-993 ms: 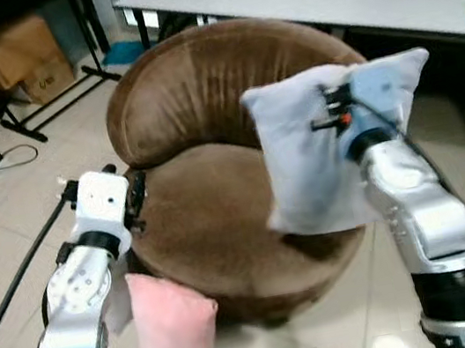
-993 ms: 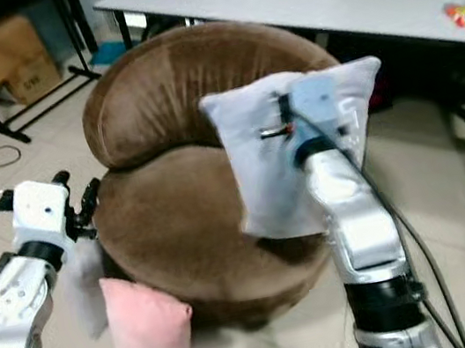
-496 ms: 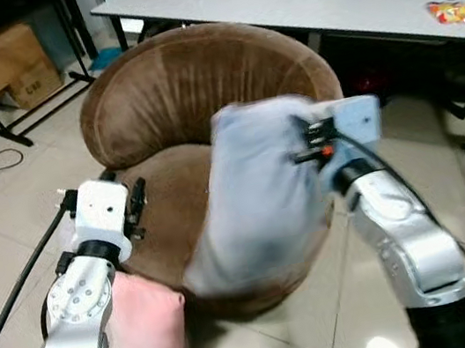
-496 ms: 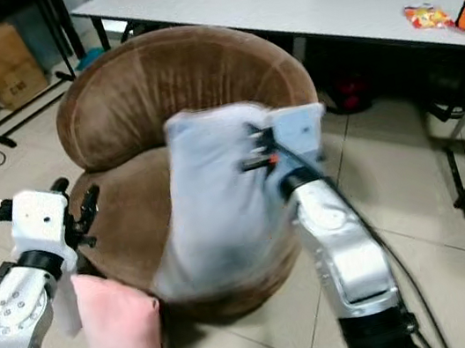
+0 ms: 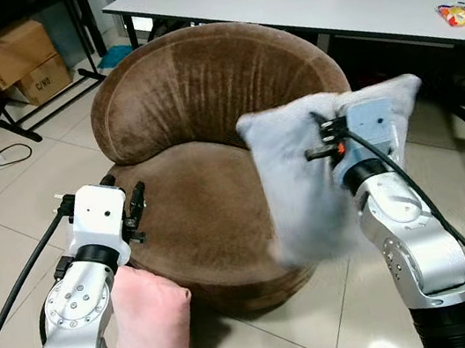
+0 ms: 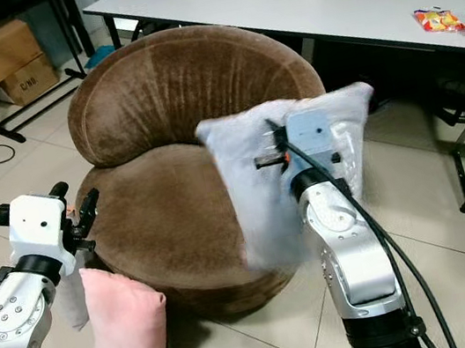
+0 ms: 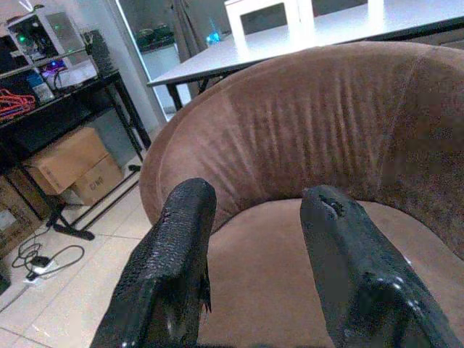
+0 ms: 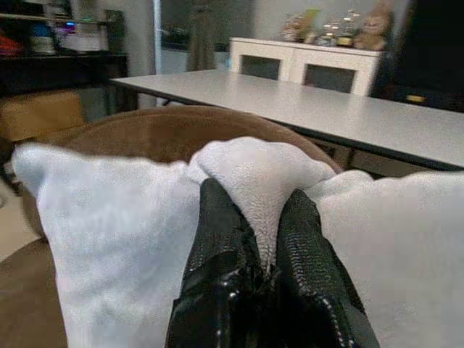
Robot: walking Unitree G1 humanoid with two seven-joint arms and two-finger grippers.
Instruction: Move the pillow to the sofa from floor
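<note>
grey pillow [image 8: 130, 225]: your right gripper [image 8: 259, 217] pinches its fold, above the sofa [image 5: 193, 100] edge
left gripper [image 7: 254, 217]: fingers apart, empty
pink pillow [image 5: 152, 330]: on the floor against the sofa

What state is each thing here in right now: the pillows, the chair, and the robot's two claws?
Grey pillow: held in the air beside the sofa seat's edge, hanging from its pinched top.
Pink pillow: on the floor, upright, leaning against the sofa base.
Sofa: seat bare.
Right gripper: shut on the grey pillow.
Left gripper: open, holding nothing, at the sofa's side.
</note>
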